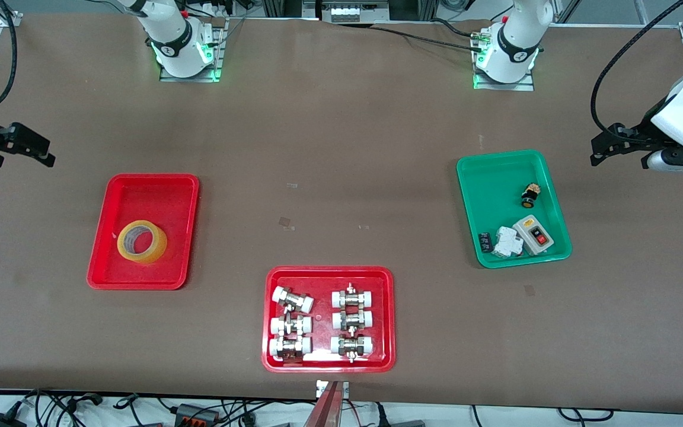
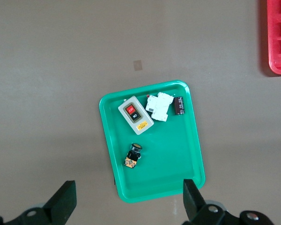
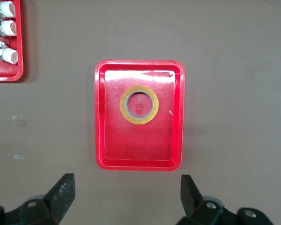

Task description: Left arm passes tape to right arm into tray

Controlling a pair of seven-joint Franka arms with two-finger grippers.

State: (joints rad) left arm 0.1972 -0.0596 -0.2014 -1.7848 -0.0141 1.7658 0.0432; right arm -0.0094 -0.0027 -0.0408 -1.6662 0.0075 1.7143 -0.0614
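Since the tape [image 1: 142, 241] already lies flat inside the tray [image 1: 182, 201], with its hole facing up, the pass looks finished rather than pending, and both arms hang back at the ends of the surface [image 1: 341, 148]. Within the tray the roll sits toward the edge nearer the front camera, clear of all four walls, which fits a drop from above rather than a careful setting down. That tray lies toward the right arm's end of the surface, well apart from the fittings tray [image 1: 386, 314] at the camera-side edge and the green tray [image 1: 472, 201] toward the left arm's end.

In the right wrist view the roll reads as a yellowish translucent ring [image 3: 139, 105] with a pale core, the red floor showing through its centre; it is upright on no edge, simply lying on its side face.

Over the bare surface at its own end, the right pincer [image 1: 27, 149] hangs with its black fingers [image 3: 62, 191] spread wide and nothing between them. Beside the green tray, the left pincer [image 1: 605, 151] waits likewise, fingers [image 2: 65, 199] parted and empty, looking down on a switch box [image 2: 135, 117], a white part [image 2: 160, 106] and a small knob [image 2: 133, 156] in that tray. Neither arm touches anything.
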